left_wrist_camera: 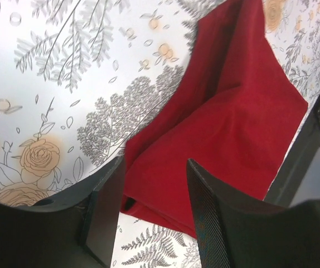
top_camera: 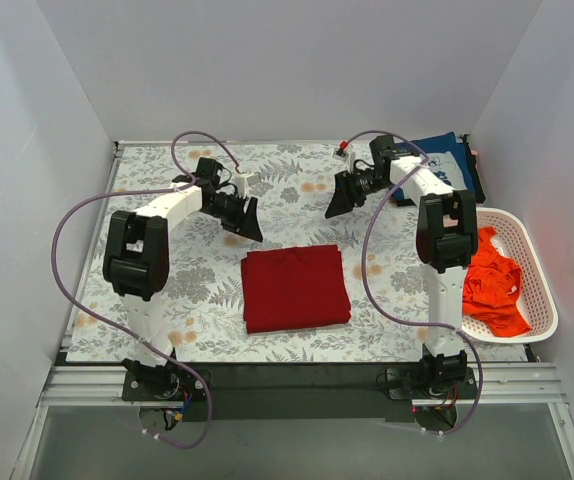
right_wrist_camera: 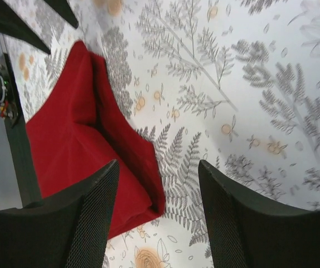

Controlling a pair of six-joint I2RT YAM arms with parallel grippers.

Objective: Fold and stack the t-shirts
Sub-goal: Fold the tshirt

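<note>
Folded dark red t-shirt (top_camera: 295, 288) lies mid tabletop (top_camera: 167, 290). Left gripper (top_camera: 248, 224) and right gripper (top_camera: 340, 200) hover open, empty. Both are best lowered to the t-shirt's back corners, so it can be folded further; dark red t-shirt gripped next.

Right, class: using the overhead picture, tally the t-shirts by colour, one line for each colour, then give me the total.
dark red t-shirt: 1
navy t-shirt: 1
orange-red t-shirt: 1
Total: 3
</note>
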